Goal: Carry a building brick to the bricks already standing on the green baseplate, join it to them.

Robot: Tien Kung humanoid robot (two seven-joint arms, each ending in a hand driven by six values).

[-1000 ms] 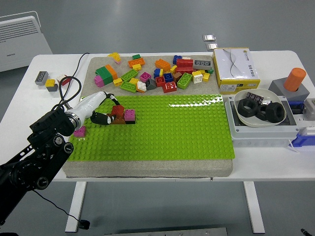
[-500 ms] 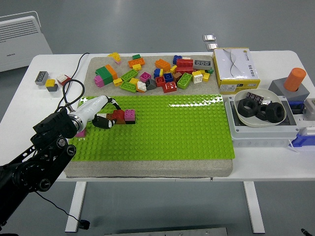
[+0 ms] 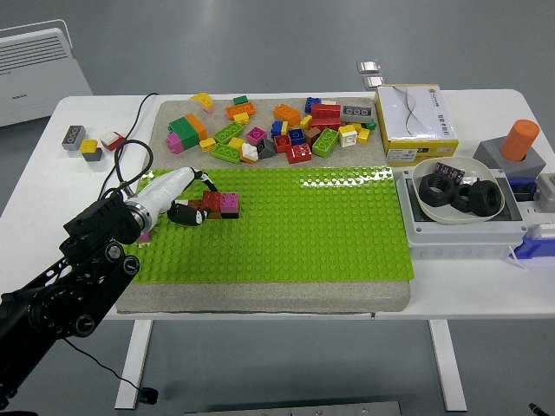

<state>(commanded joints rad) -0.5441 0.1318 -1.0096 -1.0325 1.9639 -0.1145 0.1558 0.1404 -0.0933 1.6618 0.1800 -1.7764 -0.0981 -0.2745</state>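
The green baseplate (image 3: 329,225) covers the middle of the table. Near its back left corner stands a pink brick (image 3: 230,202), and a red brick (image 3: 211,203) over a brown base sits right against its left side. My left hand (image 3: 189,211) reaches in from the lower left. Its black fingers (image 3: 184,211) are curled at the red brick's left end and touch it. A small pink brick (image 3: 144,231) lies at the plate's left edge, half hidden behind my wrist. The right arm does not show.
Several loose bricks (image 3: 277,126) lie in a pile behind the baseplate. A yellow-and-white box (image 3: 416,121) stands at the back right. A bowl of black rings (image 3: 455,195) rests on a grey case to the right. A black cable (image 3: 130,160) loops near my left hand.
The red brick has come down from a raised, tilted pose and now sits level against the pink brick. My left forearm has shifted slightly down and right.
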